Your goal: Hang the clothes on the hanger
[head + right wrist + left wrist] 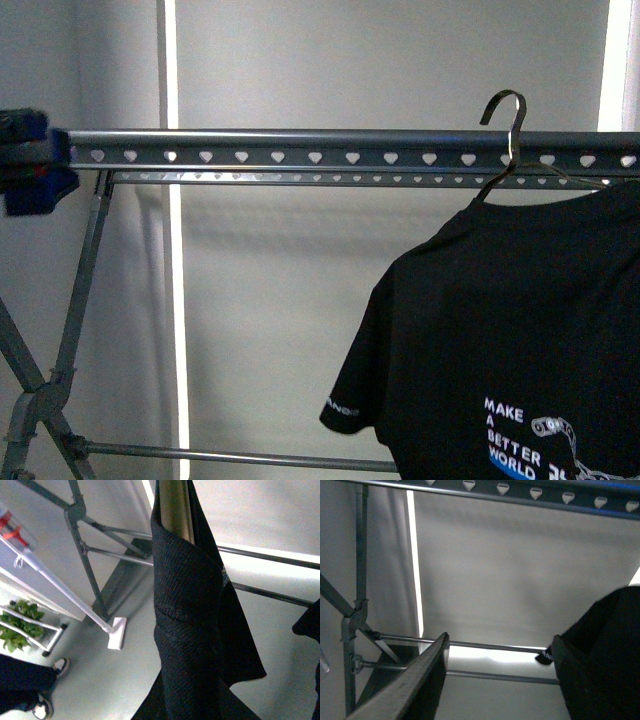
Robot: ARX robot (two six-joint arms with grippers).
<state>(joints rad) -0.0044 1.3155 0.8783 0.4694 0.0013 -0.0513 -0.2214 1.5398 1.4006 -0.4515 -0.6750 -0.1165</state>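
Front view: the rack (300, 150) has its rail across the upper frame. At right, the T-shirt (500, 340) hangs from a metal hook (507, 125) whose curve stands above the rail.

Left wrist view: the left gripper (500, 647) is spread wide and empty, with the shirt at the right edge.

Right wrist view: black cloth drapes over the right gripper (176, 510) at the bottom; I cannot tell its grip.

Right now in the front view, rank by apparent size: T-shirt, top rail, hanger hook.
1. T-shirt, largest, though cut off by the frame.
2. Top rail, long but thin.
3. Hanger hook, smallest.
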